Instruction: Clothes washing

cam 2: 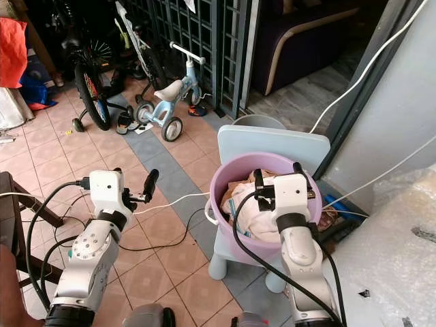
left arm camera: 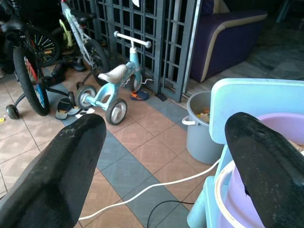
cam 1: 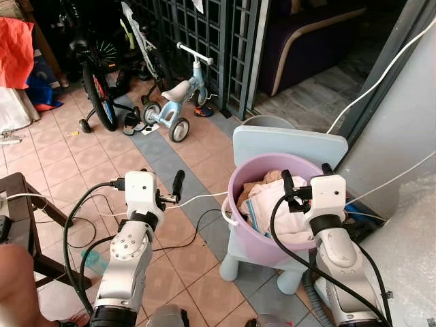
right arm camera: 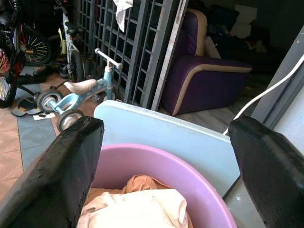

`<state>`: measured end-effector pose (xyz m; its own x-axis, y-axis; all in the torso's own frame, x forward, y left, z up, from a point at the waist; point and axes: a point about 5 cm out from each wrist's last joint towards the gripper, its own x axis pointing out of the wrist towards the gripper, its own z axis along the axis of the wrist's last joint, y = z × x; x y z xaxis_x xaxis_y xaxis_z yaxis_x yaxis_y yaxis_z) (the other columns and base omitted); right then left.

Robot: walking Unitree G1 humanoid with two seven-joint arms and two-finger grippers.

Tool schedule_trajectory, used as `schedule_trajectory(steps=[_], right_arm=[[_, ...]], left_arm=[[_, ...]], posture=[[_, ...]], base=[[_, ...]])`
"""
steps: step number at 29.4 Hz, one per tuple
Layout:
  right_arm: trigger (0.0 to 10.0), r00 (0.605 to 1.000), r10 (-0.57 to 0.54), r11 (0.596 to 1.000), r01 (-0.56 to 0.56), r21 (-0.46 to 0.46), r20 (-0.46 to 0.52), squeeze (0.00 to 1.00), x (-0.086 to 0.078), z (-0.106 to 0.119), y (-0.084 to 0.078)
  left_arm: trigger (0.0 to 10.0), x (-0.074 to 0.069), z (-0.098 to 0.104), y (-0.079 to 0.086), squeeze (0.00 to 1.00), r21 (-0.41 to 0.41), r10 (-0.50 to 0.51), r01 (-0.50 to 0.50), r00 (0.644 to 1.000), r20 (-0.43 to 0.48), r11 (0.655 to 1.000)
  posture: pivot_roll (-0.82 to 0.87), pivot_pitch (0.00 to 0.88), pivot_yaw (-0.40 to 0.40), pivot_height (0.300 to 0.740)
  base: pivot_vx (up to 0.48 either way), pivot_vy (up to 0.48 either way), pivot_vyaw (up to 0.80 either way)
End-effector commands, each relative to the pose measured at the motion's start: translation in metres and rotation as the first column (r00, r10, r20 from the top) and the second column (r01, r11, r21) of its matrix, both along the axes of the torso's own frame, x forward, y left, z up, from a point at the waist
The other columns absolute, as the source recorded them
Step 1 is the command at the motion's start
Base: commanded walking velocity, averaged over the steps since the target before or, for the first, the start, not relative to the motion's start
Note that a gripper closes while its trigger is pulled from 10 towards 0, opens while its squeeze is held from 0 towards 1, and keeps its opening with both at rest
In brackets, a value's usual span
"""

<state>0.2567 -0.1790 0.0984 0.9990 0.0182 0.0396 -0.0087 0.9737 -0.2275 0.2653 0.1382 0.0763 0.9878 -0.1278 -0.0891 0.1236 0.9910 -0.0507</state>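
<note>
The pink tub (cam 1: 240,225) stands on the seat of a pale blue child's chair (cam 1: 289,144) at lower centre of the left eye view, a placement that raises the load off the tiled floor (cam 1: 88,160) and, in all likelihood, within arm reach. The tub holds a heap of laundry (cam 1: 269,204): a white garment on top, a peach piece behind it and a striped item at the near edge; it is filled to well below the rim. The right hand (cam 1: 304,185) hovers directly over the tub with its fingers spread wide and nothing between them, a posture that suits a downward reach for the top garment. The left hand (cam 1: 178,182) is raised left of the tub, above the floor, with fingers also spread and empty, apparently on standby. A second container, a grey bucket (left arm camera: 202,124), sits behind the chair by the metal gate (cam 1: 204,41); it holds something yellowish that is too small to identify. A white cable (cam 1: 197,199) runs across the floor toward the chair.
</note>
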Motion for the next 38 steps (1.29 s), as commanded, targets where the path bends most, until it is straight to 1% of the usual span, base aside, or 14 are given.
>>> schedule_trajectory(steps=[1, 9, 14, 27, 30, 36, 38], right_arm=[[10.0, 1.000, -0.011, 1.000, 0.011, 0.010, -0.015, 1.00, 0.0000, -0.0022, -0.0034], [10.0, 1.000, -0.015, 1.000, 0.015, 0.010, -0.018, 1.00, -0.0017, -0.0020, -0.0030], [10.0, 1.000, -0.014, 1.000, 0.015, 0.013, -0.028, 1.00, -0.0044, -0.0047, -0.0027], [10.0, 0.999, -0.006, 1.000, 0.006, 0.017, -0.032, 1.00, -0.0018, -0.0029, 0.0000], [10.0, 0.998, -0.021, 1.000, 0.022, 0.017, -0.055, 1.00, -0.0022, -0.0065, 0.0010], [10.0, 0.998, -0.017, 1.000, 0.018, 0.014, -0.054, 1.00, -0.0012, -0.0062, 0.0016], [10.0, 0.999, -0.011, 1.000, 0.012, 0.011, -0.052, 0.95, -0.0006, -0.0060, 0.0021]], left_arm=[[10.0, 0.0003, 0.0035, 0.0019, 0.00, 0.002, -0.008, 0.008, 1.000, 0.019, 1.000], [10.0, 0.0012, 0.0032, 0.0002, 0.00, 0.006, -0.018, 0.018, 1.000, 0.012, 1.000], [10.0, -0.0015, 0.0023, -0.0029, 0.00, 0.006, -0.037, 0.037, 0.999, 0.010, 0.999], [10.0, -0.0012, 0.0020, -0.0040, 0.00, 0.005, -0.042, 0.042, 0.999, 0.007, 0.999], [10.0, -0.0012, 0.0010, -0.0048, 0.00, 0.007, -0.049, 0.049, 0.999, -0.001, 0.999], [10.0, -0.0018, -0.0002, -0.0062, 0.00, 0.005, -0.050, 0.050, 0.999, -0.013, 0.999], [10.0, -0.0020, -0.0002, -0.0064, 0.00, 0.000, -0.042, 0.042, 0.999, -0.012, 0.999]], posture=[[-0.01, 0.000, 0.027, 0.740], [-0.02, 0.000, 0.032, 0.740], [-0.02, 0.000, 0.031, 0.740], [-0.02, 0.000, 0.030, 0.740], [-0.02, 0.000, 0.031, 0.740], [-0.02, 0.000, 0.029, 0.740], [-0.01, 0.000, 0.025, 0.740]], base=[[0.274, 0.000, 0.00], [0.269, 0.000, 0.00], [0.290, 0.000, 0.00], [0.343, 0.000, 0.00], [0.386, 0.000, -0.69], [0.346, 0.000, -0.75], [0.000, 0.000, 0.00]])
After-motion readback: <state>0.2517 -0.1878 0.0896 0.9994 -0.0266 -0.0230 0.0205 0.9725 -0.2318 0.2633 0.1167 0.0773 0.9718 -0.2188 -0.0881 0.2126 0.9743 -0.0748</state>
